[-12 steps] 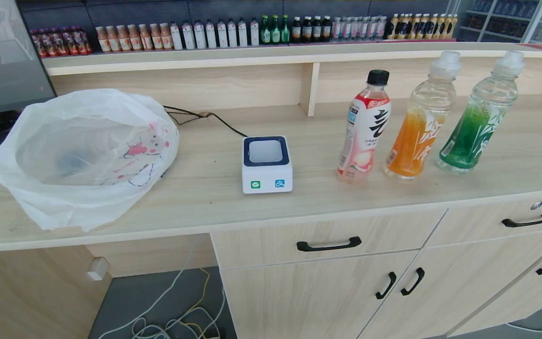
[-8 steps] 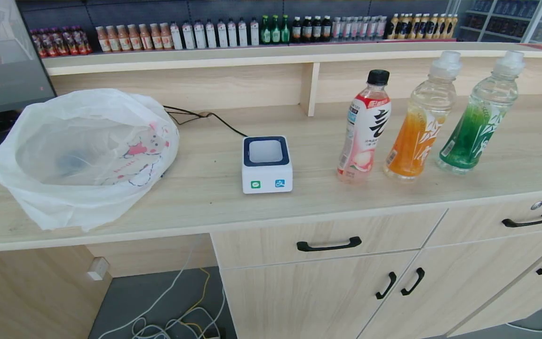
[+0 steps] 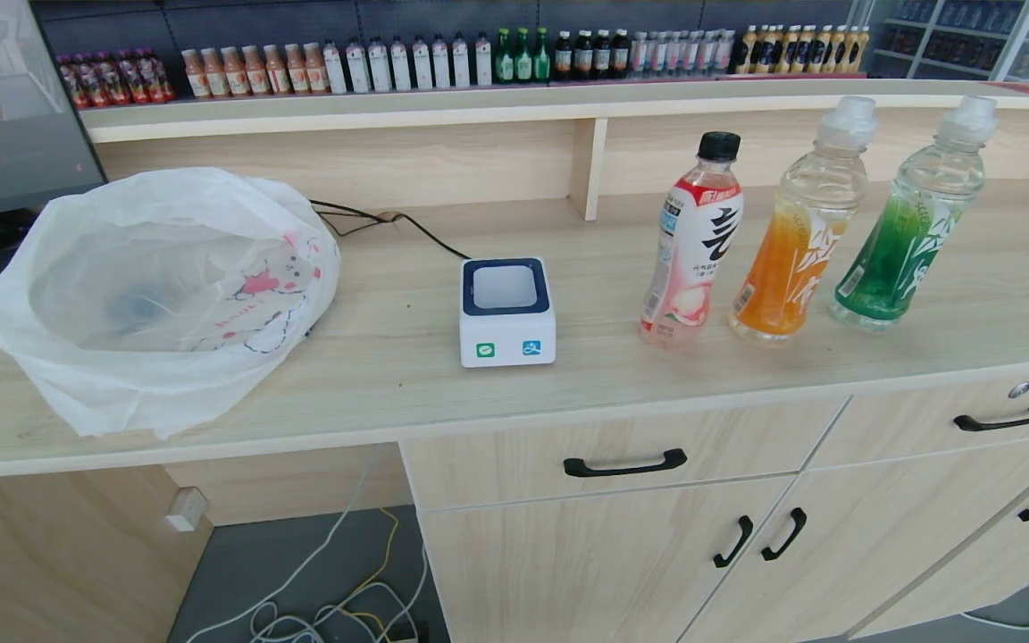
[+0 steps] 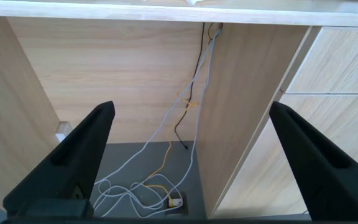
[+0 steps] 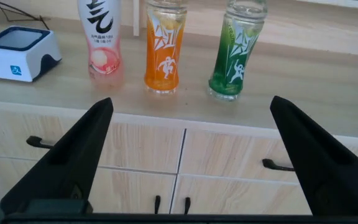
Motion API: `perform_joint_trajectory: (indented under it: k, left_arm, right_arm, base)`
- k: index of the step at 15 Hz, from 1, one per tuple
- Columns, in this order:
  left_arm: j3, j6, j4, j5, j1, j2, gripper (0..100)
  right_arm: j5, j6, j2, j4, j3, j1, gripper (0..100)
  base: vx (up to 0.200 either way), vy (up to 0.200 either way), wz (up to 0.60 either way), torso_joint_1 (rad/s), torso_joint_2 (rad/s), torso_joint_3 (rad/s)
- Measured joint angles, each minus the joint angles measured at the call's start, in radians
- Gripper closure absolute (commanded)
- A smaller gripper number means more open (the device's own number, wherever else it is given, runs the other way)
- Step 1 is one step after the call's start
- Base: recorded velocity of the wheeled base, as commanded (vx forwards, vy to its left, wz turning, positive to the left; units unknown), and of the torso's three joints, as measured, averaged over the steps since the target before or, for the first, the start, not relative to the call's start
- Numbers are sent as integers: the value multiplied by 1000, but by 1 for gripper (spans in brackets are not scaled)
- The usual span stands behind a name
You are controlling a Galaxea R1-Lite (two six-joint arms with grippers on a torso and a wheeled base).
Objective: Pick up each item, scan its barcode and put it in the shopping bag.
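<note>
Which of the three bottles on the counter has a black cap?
The pink bottle, standing nearest the scanner; the orange bottle and the green bottle have pale caps.

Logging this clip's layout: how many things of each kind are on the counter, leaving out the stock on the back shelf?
Bottles: 3 (pink bottle, orange bottle, green bottle)
Scanner: 1
Shopping bag: 1
Total: 5

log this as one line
picked: none | peach bottle, orange bottle, green bottle: upright on counter | shopping bag: open | left fingers: open | right fingers: open
</note>
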Motion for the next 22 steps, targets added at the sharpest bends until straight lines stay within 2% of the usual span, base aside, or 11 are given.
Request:
perform_joint_trajectory:
  k: [5, 10, 14, 16, 19, 22]
  left_arm:
    - [0, 0, 0, 0, 0, 0, 0]
    - [0, 0, 0, 0, 0, 0, 0]
    - [0, 0, 0, 0, 0, 0, 0]
    - [0, 0, 0, 0, 0, 0, 0]
    - [0, 0, 0, 0, 0, 0, 0]
    - [0, 0, 0, 0, -1, 0, 0]
  right_arm:
    - [0, -5, 231, -147, -99, 27, 0]
    - [-1, -16, 521, -275, -336, 96, 0]
    - [-24, -12, 716, -493, -401, 130, 0]
    - [-75, -11, 769, -521, -381, 191, 0]
    - [-264, 12, 801, -558, -336, 341, 0]
    - [-311, 80, 826, -573, -322, 398, 0]
  base:
    - [0, 0, 0, 0, 0, 0]
    - [0, 0, 0, 0, 0, 0]
    - [0, 0, 0, 0, 0, 0]
    - [0, 0, 0, 0, 0, 0]
    - [0, 0, 0, 0, 0, 0]
    - [0, 0, 0, 0, 0, 0]
